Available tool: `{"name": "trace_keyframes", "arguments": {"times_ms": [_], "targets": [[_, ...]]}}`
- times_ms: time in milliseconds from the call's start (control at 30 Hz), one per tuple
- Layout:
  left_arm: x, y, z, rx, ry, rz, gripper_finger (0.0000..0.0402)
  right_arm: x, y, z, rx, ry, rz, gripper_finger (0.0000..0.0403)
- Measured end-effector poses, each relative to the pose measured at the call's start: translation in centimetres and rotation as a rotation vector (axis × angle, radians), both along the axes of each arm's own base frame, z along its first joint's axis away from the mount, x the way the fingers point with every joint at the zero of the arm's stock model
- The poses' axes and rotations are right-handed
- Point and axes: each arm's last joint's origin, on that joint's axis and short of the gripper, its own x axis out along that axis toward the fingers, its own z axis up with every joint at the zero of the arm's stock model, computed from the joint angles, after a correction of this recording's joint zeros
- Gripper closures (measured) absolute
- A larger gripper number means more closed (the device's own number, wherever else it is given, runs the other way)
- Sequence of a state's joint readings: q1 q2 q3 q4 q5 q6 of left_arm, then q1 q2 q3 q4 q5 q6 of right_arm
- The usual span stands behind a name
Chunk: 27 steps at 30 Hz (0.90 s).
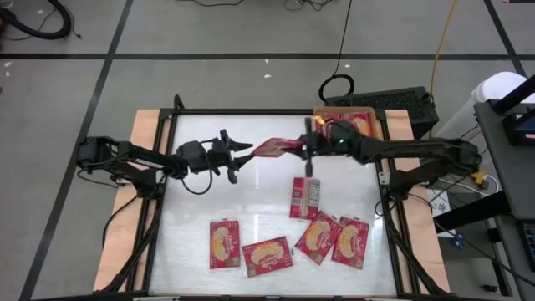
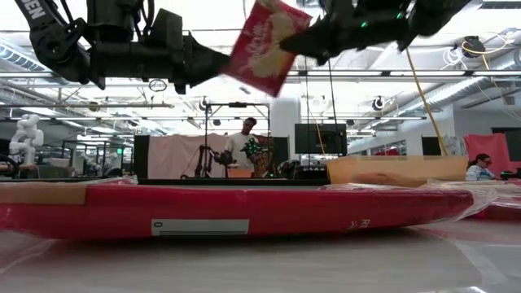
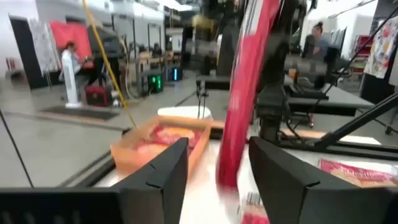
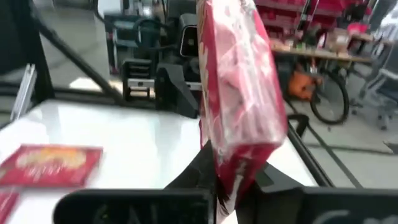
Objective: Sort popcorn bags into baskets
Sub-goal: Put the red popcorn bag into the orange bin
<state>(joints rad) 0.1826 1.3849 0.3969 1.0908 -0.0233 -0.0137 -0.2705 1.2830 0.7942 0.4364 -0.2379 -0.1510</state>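
At least one popcorn bag already lies in the orange tray (image 1: 372, 125) at the surface's (image 1: 201, 201) far right corner. One packet (image 1: 272, 147) hangs in the air just left of the tray, pinched by the right gripper (image 1: 306, 147), while the left gripper (image 1: 242, 155) stands spread beside it. Five packets (image 1: 269, 255) remain on the surface, well in front of the tray. Open surface lies left of the tray, away from the frame rails.

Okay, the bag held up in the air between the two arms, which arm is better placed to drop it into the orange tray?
Right. The right gripper is shut on the raised popcorn bag, and the orange tray sits on its side. The left gripper has open fingers and is farther away.
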Motion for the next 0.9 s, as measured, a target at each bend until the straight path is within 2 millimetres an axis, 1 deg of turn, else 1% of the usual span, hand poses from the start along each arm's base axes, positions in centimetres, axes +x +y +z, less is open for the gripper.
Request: {"name": "trace_keyframes", "arguments": {"times_ms": [133,233,400,567,633,733,900], "targets": [[0.1,-0.2,-0.4,-0.034,0.036,-0.009,0.0212,-2.8,-0.8,2.5,0.001,0.135,-0.054,0.0389],[0.2,-0.7,-0.5,-0.045,0.042,-0.028,0.0209,-4.7,-1.6,3.7,-0.024,0.269,-0.09,0.0388],[0.3,-1.6,-0.6,-0.049,0.05,-0.065,0.0221,-7.3,-3.9,5.5,-0.017,0.449,-0.182,0.0386],[0.4,-2.6,-0.7,-0.049,0.064,-0.104,0.0237,-9.8,-6.0,6.7,0.038,0.548,-0.298,0.0386],[0.4,-2.9,-0.8,-0.049,0.07,-0.115,0.0243,-10.9,-6.7,6.9,0.068,0.587,-0.344,0.0386],[0.4,-3.2,-0.8,-0.049,0.073,-0.127,0.0249,-12.4,-8.0,6.8,0.113,0.621,-0.425,0.0386],[0.5,-3.6,-0.8,-0.048,0.074,-0.142,0.0248,-14.7,-9.4,6.3,0.144,0.687,-0.51,0.0385]]}}
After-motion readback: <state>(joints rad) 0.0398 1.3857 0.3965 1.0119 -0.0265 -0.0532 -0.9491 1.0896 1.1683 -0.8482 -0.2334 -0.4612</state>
